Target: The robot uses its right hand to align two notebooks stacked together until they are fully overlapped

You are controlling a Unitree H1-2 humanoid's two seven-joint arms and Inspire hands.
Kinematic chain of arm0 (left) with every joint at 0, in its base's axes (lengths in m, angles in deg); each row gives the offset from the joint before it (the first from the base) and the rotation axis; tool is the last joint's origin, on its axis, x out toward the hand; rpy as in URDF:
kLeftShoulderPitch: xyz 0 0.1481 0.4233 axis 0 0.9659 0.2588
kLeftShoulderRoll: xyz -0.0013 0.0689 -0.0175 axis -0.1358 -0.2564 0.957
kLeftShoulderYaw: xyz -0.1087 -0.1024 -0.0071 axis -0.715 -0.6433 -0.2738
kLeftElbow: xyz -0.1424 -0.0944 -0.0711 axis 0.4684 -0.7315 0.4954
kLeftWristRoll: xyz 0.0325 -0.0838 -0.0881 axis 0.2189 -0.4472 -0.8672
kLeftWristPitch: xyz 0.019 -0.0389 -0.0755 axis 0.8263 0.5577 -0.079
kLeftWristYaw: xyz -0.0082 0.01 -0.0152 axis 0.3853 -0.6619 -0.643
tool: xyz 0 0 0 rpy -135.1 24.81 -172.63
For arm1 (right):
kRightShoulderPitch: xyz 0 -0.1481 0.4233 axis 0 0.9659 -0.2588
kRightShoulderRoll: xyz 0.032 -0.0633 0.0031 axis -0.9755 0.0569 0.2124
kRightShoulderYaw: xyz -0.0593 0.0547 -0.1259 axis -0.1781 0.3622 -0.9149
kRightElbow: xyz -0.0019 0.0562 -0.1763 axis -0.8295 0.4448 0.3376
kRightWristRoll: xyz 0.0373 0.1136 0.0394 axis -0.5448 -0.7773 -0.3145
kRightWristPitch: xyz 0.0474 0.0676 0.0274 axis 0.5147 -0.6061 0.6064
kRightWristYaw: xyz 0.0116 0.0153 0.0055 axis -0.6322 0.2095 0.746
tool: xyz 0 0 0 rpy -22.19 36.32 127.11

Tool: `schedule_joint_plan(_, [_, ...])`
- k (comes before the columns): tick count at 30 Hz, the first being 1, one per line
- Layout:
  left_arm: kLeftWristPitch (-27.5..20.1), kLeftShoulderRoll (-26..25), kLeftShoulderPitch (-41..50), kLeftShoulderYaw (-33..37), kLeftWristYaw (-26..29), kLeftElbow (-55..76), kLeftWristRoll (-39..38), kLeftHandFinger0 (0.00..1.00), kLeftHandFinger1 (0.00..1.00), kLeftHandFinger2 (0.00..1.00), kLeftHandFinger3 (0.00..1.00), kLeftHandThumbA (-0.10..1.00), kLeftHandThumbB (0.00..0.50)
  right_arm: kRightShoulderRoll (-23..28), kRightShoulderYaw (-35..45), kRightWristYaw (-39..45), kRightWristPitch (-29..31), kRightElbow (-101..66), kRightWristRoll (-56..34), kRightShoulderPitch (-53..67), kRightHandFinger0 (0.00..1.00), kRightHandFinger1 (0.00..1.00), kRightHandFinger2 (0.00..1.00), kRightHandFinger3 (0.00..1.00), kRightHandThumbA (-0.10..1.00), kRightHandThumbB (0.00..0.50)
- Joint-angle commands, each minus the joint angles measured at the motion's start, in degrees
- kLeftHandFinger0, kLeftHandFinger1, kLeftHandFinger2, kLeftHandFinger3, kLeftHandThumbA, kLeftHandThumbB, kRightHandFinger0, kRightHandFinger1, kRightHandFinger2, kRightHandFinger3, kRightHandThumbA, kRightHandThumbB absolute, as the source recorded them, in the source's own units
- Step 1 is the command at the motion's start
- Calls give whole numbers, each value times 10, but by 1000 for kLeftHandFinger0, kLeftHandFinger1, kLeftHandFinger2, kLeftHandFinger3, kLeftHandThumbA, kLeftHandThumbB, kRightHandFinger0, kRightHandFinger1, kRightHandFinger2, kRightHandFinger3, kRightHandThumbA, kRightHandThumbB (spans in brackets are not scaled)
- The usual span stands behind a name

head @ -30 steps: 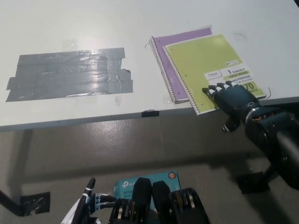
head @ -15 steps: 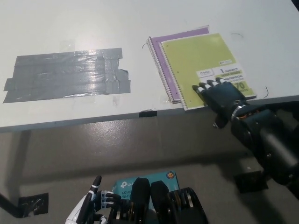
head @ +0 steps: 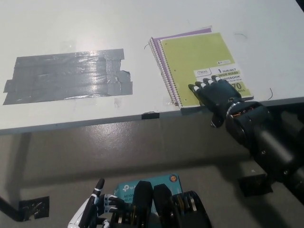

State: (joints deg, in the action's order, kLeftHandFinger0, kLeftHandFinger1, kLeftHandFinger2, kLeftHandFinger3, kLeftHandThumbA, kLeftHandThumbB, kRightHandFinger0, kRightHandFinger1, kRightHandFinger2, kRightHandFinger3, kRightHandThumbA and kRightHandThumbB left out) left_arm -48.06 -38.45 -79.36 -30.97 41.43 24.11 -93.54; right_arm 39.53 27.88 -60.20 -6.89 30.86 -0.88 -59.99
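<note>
Lying flat on the green notebook point(head: 202, 66), the right robot hand point(head: 214, 94) has its fingers spread at the near edge of the table point(head: 71, 23). A purple notebook point(head: 161, 45) peeks out underneath. Gray tape point(head: 66, 76) sits well apart. Both notebooks' long sides run away from the edge, tilted left. The left robot hand point(head: 92, 211) rests low, fingers partly curled.

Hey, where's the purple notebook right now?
In the head view the purple notebook lies right of centre on the white table, almost hidden under the green notebook, right of the grey tape patch.
</note>
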Motion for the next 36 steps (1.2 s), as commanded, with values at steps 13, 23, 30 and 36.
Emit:
schedule_joint_plan(13, [3,1,11,9,-11,25,1,267,579,599,494,1000,500,10,-11,-7,20,7,5,-2,1000,1000,1000,1000,924,500])
schedule_joint_plan(23, [1,4,10,7,-12,18,-4,300,625,660,479,1000,500,-7,-26,-4,16,27,19,-34,1000,1000,1000,1000,888,500])
schedule_joint_plan(30, [0,4,10,10,-11,19,0,288,622,678,474,1000,500,-8,-43,6,20,27,30,-52,1000,1000,1000,1000,922,500])
schedule_joint_plan(36, [5,2,14,11,-11,29,1,288,635,691,506,1000,500,-10,-41,7,20,37,24,-66,1000,1000,1000,1000,843,497])
